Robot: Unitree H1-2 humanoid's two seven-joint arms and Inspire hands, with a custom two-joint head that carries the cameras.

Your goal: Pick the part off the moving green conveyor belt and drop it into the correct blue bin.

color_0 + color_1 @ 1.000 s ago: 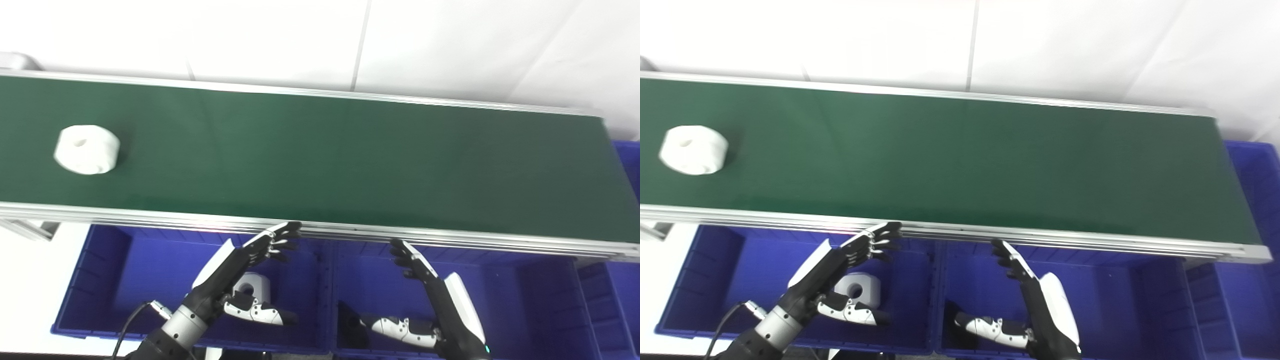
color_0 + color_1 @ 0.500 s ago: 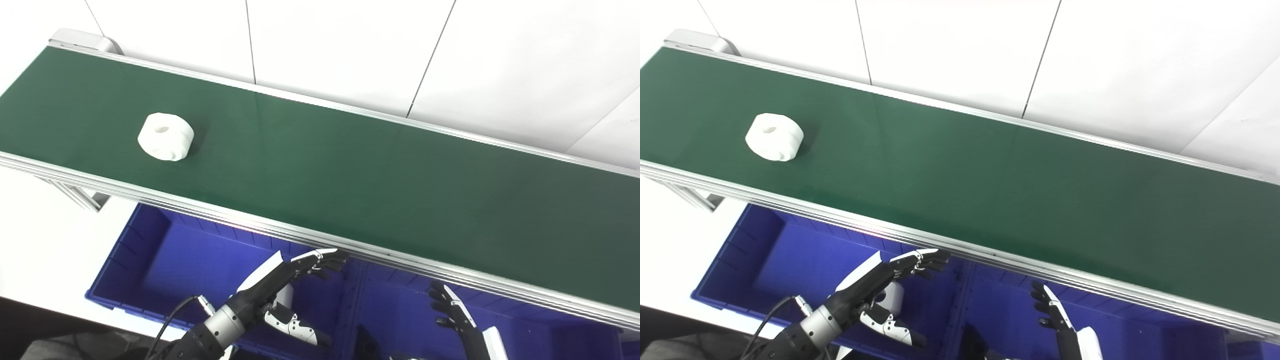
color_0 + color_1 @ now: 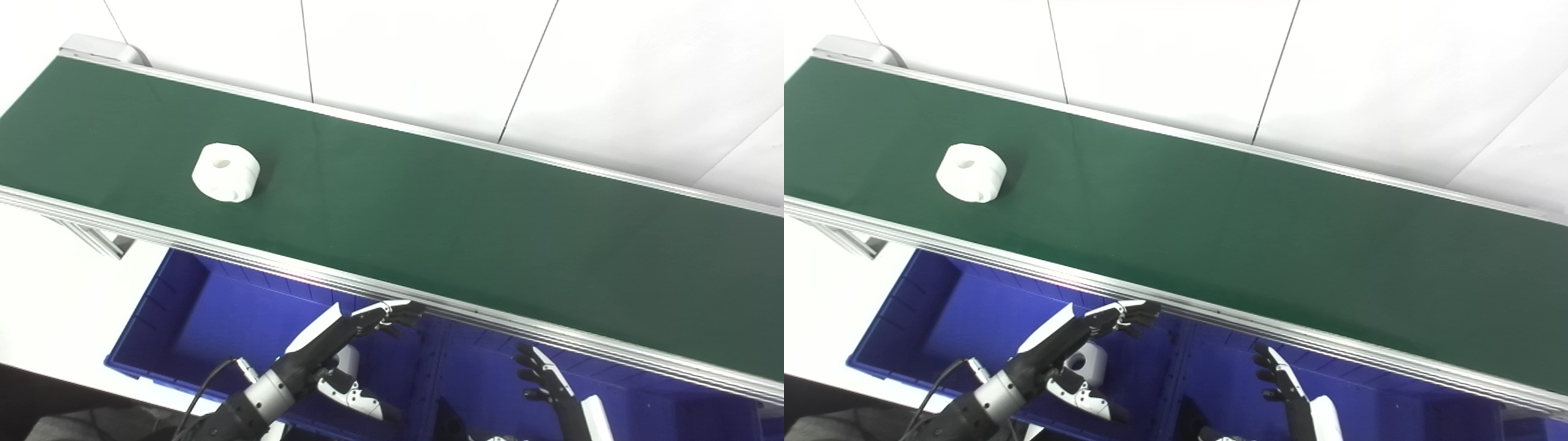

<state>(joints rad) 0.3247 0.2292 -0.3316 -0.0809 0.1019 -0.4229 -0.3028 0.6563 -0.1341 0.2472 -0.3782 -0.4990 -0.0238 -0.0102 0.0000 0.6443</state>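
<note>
Since half a second ago, the chunky white plastic ring part (image 3: pixel 225 173) with a round centre hole has ridden rightward along the matte green conveyor belt (image 3: pixel 429 208), well apart from both hands. Below the belt's ribbed aluminium rail, the left hand (image 3: pixel 343 334) hovers empty with fingers spread over the left glossy blue plastic bin (image 3: pixel 184 300), where another white holed part (image 3: pixel 1085 362) lies. Empty too, the right hand (image 3: pixel 545 383) has its fingers splayed above the neighbouring blue bin (image 3: pixel 484 367).

Part (image 3: pixel 225 180) on the belt (image 3: pixel 429 214) toward its left end; bins (image 3: pixel 202 312) below the belt's near edge.
</note>
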